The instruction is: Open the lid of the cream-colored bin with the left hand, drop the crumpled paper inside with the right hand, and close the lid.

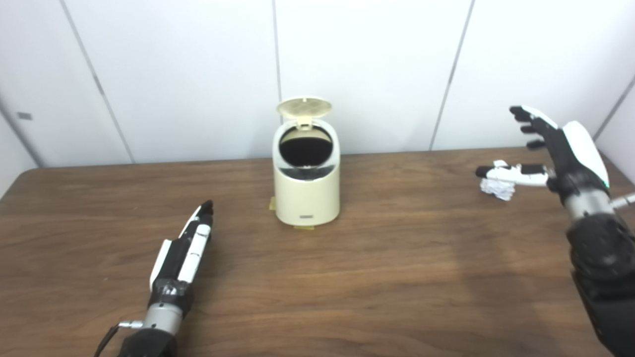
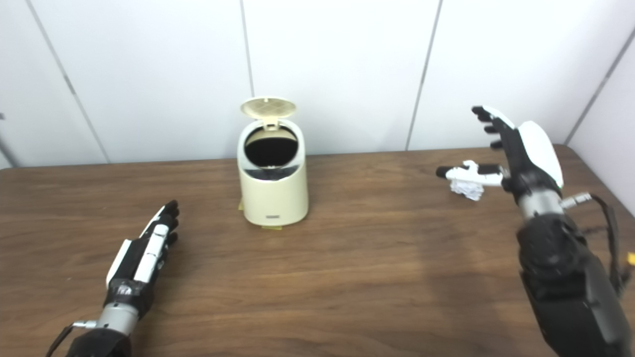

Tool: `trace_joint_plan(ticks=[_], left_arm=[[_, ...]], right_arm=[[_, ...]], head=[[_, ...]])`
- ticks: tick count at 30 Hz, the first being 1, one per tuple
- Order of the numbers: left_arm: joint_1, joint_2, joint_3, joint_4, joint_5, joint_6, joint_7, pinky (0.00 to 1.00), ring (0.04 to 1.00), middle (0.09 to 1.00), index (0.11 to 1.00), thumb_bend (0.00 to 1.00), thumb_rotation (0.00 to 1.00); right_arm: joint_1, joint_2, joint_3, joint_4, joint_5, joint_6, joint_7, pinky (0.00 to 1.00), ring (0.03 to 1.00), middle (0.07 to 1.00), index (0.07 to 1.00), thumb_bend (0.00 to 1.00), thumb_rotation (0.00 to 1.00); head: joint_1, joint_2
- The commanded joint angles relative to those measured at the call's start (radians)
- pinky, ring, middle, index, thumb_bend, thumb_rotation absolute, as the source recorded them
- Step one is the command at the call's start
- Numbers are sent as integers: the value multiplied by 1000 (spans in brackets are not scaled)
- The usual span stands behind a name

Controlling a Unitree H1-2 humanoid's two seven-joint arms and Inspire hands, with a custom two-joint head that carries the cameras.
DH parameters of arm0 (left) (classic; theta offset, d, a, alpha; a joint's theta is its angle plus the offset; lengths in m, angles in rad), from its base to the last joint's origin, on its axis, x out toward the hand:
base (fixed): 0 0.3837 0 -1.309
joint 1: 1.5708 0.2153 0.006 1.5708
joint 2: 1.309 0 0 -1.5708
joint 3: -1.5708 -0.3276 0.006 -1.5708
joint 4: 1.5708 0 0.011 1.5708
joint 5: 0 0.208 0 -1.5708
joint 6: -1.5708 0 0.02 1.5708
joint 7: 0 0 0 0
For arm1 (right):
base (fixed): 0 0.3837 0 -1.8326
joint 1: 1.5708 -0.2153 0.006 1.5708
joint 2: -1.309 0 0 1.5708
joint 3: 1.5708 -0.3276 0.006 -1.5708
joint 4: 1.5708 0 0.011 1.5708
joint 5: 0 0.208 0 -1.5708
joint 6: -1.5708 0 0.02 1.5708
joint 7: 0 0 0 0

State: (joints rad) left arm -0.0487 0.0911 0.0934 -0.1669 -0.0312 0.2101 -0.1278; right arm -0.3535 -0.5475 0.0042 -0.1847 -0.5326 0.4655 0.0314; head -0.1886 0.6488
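A cream-colored bin (image 1: 306,181) stands upright near the centre of the frame on a dark wooden table (image 1: 397,277), close to the table's far edge and in front of a white panelled wall (image 1: 372,64). Its round lid (image 1: 303,107) is raised on the rear hinge and stands tilted back above the dark mouth of the bin. Small yellowish tape patches (image 1: 272,203) show at the foot of the bin.

Lower left of the frame: the left hand (image 1: 186,250) lies low over the table, fingers extended and held together, pointing toward the bin but well apart from it; it holds nothing.

Right of the frame: the right hand (image 1: 555,146) is raised, fingers (image 1: 526,121) spread and pointing upward, thumb (image 1: 511,172) stretched out sideways toward the centre of the frame. It grasps nothing. The crumpled paper (image 1: 497,188), a small white ball, lies on the table just beneath the thumb; whether the thumb touches it cannot be told. The paper is well apart from the bin, toward the right edge.
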Motion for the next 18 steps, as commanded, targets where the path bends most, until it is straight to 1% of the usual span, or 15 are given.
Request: trace_joint_plan(ticks=[1,4,6,7,9,10,11,14,15,18], left_arm=[[-31,13,1,0,-16,-68,0,1000,991,990,1000,619,918],[-28,14,-1,9,-31,-94,-2,1000,998,993,1000,686,985],[-26,14,1,1,-44,-84,-3,1000,1000,993,1000,698,997],[-24,14,4,-8,-52,-73,-2,1000,1000,993,1000,694,999],[-22,12,11,-24,-70,-51,3,1000,994,985,1000,701,1000],[-22,13,16,-28,-80,-44,4,1000,992,984,1000,710,1000],[-23,16,19,-29,-89,-44,3,1000,993,983,1000,722,1000],[-26,32,28,-25,-100,-53,-1,986,988,980,991,737,1000],[-27,37,30,-26,-101,-53,-2,979,982,973,984,741,1000],[-25,48,34,-38,-112,-40,-4,997,988,971,982,722,1000]], right_arm=[[-61,-38,5,33,-56,-23,-21,751,865,862,862,873,138],[-89,-60,36,106,-128,-31,-30,753,886,872,863,902,159],[-108,-74,57,152,-162,-21,-15,763,894,876,864,919,175],[-120,-79,64,181,-168,-19,-7,754,895,881,869,921,166],[-141,-92,78,244,-171,-41,0,702,869,870,859,946,130],[-152,-100,89,276,-175,-50,6,702,862,865,856,949,123],[-163,-104,96,306,-176,-53,11,727,864,866,853,950,124],[-187,-98,102,372,-161,-41,30,744,863,861,842,968,102],[-195,-97,105,394,-156,-39,39,709,841,854,840,973,99],[-216,-88,107,449,-138,-28,63,672,816,853,842,967,93]], head=[[-1,0],[-25,1],[-41,5],[-45,7],[-48,8],[-54,9],[-60,10],[-83,9],[-88,10],[-95,15]])
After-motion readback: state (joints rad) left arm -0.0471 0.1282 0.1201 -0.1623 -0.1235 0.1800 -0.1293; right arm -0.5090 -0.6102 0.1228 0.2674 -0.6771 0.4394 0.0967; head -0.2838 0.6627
